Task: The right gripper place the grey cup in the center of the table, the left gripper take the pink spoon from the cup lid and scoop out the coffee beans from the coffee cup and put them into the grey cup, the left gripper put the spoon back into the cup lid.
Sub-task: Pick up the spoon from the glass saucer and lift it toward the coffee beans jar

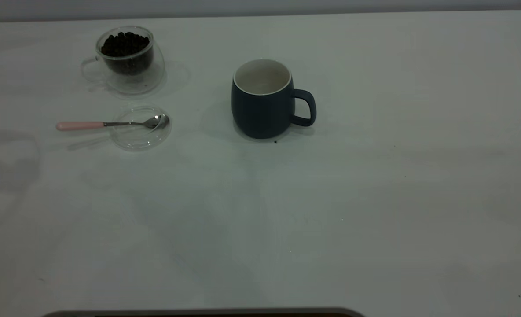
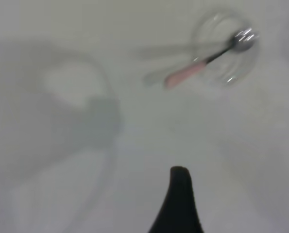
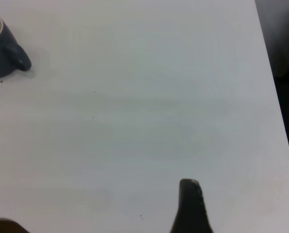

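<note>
The grey cup, dark outside and white inside, stands upright near the table's middle with its handle toward the right; the right wrist view catches its edge. A glass coffee cup full of coffee beans stands at the back left. In front of it lies the clear cup lid with the pink spoon resting in it, bowl on the lid and handle pointing left. The left wrist view shows the spoon and lid some way off from my left gripper. My right gripper hovers over bare table far from the cup. Neither arm shows in the exterior view.
The white table runs wide in front of and to the right of the cups. Its right edge shows in the right wrist view, with dark floor beyond. A few dark specks lie by the grey cup.
</note>
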You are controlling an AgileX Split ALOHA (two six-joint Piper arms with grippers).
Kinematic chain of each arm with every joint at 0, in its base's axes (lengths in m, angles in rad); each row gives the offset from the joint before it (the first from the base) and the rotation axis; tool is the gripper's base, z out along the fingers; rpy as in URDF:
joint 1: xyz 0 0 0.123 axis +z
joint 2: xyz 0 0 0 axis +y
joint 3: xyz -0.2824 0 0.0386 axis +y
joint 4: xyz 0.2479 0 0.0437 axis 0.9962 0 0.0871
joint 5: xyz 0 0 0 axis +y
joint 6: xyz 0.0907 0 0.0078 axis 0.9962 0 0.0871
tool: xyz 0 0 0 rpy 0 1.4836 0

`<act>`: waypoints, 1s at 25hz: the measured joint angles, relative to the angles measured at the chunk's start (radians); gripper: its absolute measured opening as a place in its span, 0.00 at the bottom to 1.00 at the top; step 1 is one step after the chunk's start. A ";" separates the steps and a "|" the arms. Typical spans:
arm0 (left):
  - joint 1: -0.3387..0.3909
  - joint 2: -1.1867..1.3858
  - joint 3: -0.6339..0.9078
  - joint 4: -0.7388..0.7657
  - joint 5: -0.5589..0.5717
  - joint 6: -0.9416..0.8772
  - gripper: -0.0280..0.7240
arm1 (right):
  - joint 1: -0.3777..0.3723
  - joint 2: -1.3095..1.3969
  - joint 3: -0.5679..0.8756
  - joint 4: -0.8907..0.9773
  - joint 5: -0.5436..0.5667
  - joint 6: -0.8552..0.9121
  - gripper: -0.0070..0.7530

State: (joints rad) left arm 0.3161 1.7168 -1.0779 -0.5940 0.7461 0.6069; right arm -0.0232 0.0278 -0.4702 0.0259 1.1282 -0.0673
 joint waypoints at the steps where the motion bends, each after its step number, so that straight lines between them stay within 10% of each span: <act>1: 0.021 0.045 -0.013 -0.055 0.007 0.078 0.98 | 0.000 0.000 0.000 0.000 0.000 0.000 0.79; 11: 0.174 0.362 -0.044 -0.468 0.085 0.567 0.98 | 0.000 0.000 0.000 0.001 -0.001 0.000 0.79; 25: 0.190 0.683 -0.226 -0.502 0.204 0.612 0.98 | 0.000 0.000 0.000 0.002 -0.001 0.000 0.79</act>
State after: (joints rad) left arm 0.5062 2.3997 -1.3041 -1.0955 0.9501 1.2192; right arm -0.0232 0.0278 -0.4702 0.0274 1.1274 -0.0673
